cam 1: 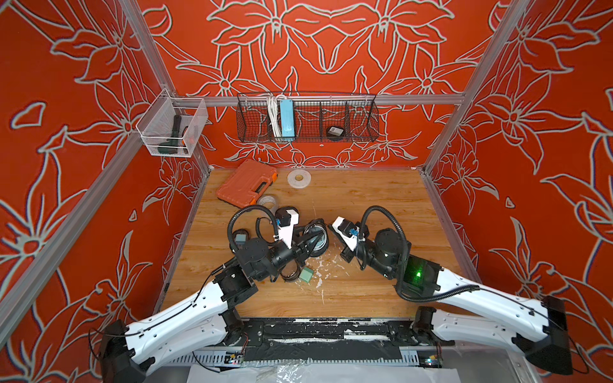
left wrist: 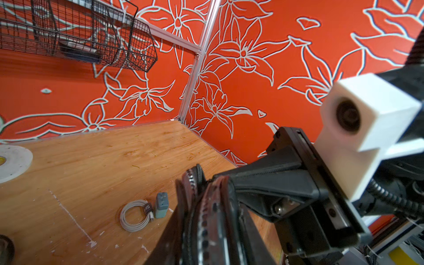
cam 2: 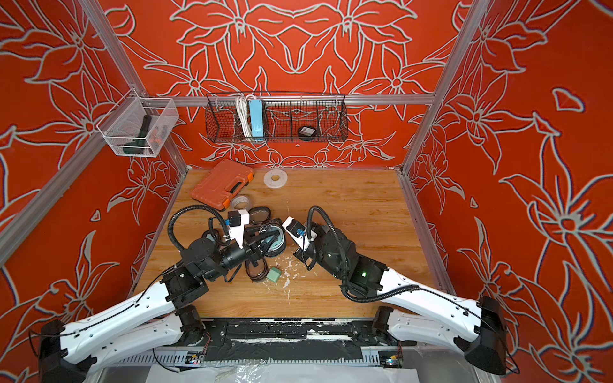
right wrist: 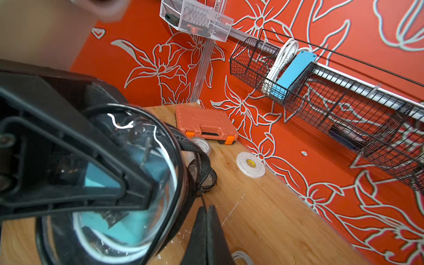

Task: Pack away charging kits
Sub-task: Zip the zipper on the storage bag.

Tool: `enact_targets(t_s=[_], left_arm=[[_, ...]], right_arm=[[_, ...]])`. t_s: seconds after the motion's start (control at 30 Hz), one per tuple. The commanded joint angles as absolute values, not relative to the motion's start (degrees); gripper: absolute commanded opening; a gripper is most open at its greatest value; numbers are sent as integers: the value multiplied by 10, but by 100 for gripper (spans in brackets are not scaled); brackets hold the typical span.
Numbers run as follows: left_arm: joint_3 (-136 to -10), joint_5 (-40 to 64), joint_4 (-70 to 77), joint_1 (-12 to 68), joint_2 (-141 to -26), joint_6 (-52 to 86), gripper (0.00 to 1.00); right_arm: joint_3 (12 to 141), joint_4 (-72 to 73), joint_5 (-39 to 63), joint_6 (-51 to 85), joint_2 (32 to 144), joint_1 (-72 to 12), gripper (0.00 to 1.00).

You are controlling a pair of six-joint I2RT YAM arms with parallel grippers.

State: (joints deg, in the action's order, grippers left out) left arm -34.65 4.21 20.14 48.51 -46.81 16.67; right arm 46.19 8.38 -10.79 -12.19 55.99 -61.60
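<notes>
Left pincer (cam 1: 316,237) on pouch (cam 1: 322,246); scuffed tabletop (cam 1: 365,205), floral walls (cam 1: 331,49)

Held both arms reaching inward, low over the bench (cam 1: 365,205), wrists angled toward each other. Kept left pincer (cam 1: 314,238) partly closed, clamped across the pouch (right wrist: 137,206). Kept right pincer (right wrist: 207,209) pinched fully together at that pouch's zip edge, tips close to the left's.

The left hand (cam 1: 316,237) covers much of the clear-topped pouch (cam 1: 321,248) at the middle of the worktop (cam 1: 365,205) in both top views; the teal shape (right wrist: 101,181) inside is blurred. At twelve o'clock, a dark round item (cam 1: 335,132) in the wire basket (cam 1: 371,129) is too small to identify. A tape roll (left wrist: 13,160) runs off the left wrist view's edge.
</notes>
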Motion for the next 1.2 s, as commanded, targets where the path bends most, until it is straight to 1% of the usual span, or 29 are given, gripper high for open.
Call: enact_targets(t_s=[0.0, 0.23, 0.47, 0.5, 0.53, 0.6, 0.77, 0.87, 1.0, 1.1, 1.17], left_arm=[[-342, 131, 139, 491, -484, 151, 0], [-356, 185, 135, 491, -514, 144, 0], [-362, 170, 126, 490, -512, 145, 0], [-365, 165, 125, 490, -512, 145, 5], [-368, 161, 122, 490, -514, 147, 16], [-374, 159, 124, 488, -516, 148, 31], [-376, 151, 153, 485, -512, 154, 60], [-374, 139, 178, 484, -512, 154, 70], [-357, 134, 241, 484, -514, 156, 78], [-330, 106, 311, 484, -503, 165, 89], [-313, 71, 349, 483, -494, 175, 93]], right_arm=[[523, 142, -162, -141, 538, -596, 0], [590, 99, -128, -140, 559, -594, 0], [575, 102, -121, -94, 560, -594, 0], [569, 105, -118, -83, 560, -594, 0], [563, 108, -118, -74, 560, -594, 0], [553, 116, -119, -55, 561, -594, 0], [539, 136, -120, -18, 563, -595, 0], [529, 159, -119, -4, 560, -595, 0], [522, 179, -115, 7, 556, -595, 0], [512, 200, -116, 17, 550, -595, 0], [507, 210, -110, 22, 545, -595, 0]])
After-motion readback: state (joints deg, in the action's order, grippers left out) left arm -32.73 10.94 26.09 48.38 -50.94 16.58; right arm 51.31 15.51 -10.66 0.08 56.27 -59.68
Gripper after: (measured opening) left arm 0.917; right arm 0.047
